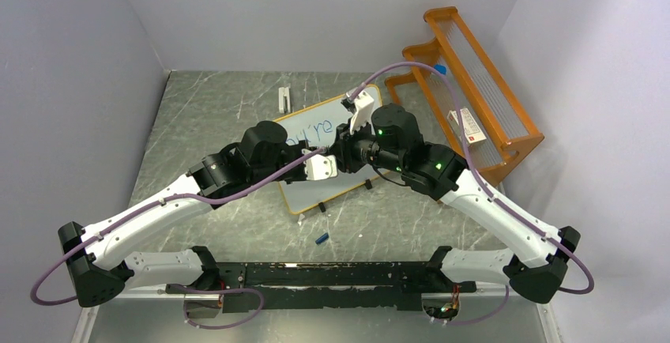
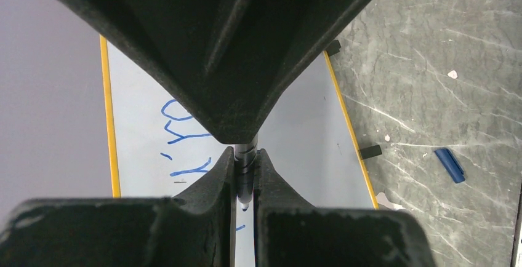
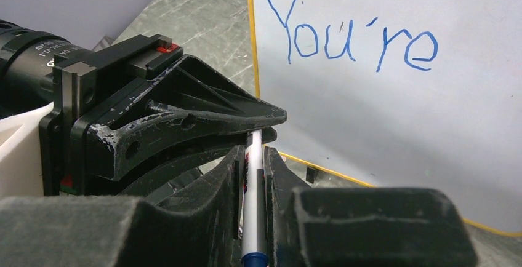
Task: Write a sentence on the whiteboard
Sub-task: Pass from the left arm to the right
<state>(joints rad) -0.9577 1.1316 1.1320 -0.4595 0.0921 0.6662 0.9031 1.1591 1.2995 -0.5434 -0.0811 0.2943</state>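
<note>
The whiteboard (image 1: 312, 193) lies flat mid-table with "You're" (image 3: 351, 39) written on it in blue. A white marker (image 3: 253, 199) with a blue end is held over the board by both grippers, nose to nose. My left gripper (image 2: 245, 159) is shut on the marker (image 2: 245, 178) near its tip, which is well above the board (image 2: 295, 138). My right gripper (image 3: 253, 153) is shut on the barrel further back. In the top view the left gripper (image 1: 332, 153) and the right gripper (image 1: 348, 147) meet above the board's middle.
A blue marker cap (image 1: 321, 239) lies on the grey table in front of the board, also seen as the cap (image 2: 449, 165) in the left wrist view. An orange wooden rack (image 1: 474, 98) stands at the back right. A small white object (image 1: 284, 99) lies behind the board.
</note>
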